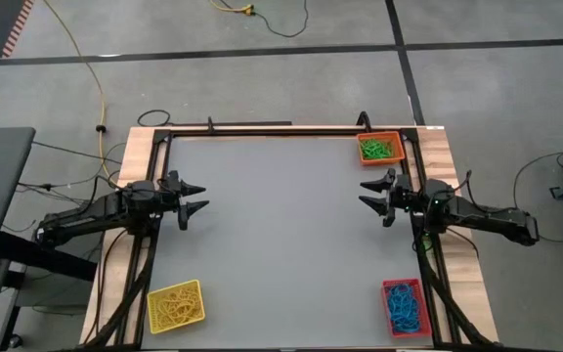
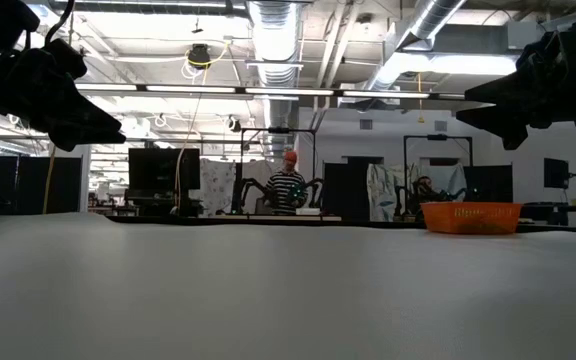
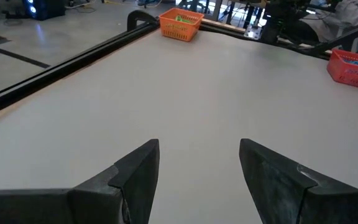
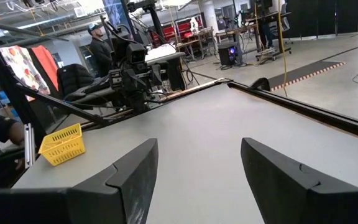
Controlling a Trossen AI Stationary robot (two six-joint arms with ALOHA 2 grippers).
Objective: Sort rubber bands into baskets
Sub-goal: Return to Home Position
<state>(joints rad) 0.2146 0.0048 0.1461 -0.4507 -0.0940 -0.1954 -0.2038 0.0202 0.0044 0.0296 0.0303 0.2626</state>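
The left hand [image 1: 199, 198] is held above the left side of the bench [image 1: 281, 244], released and empty. The right hand [image 1: 369, 194] is held above the right side, likewise released.

- Far right corner of the bench: orange basket [image 1: 399, 147], green rubber bands [image 1: 379, 150].
- Near right corner: red basket [image 1: 387, 308], blue rubber bands [image 1: 405, 309].
- Near left corner: yellow basket [image 1: 151, 311], yellow rubber bands [image 1: 176, 307].

A black rail [image 1: 262, 130] is fitted along the far edge. Beyond the bench, a yellow cable [image 1: 86, 59] is laid on the floor [image 1: 262, 78], and a person [image 2: 288, 185] is seen.
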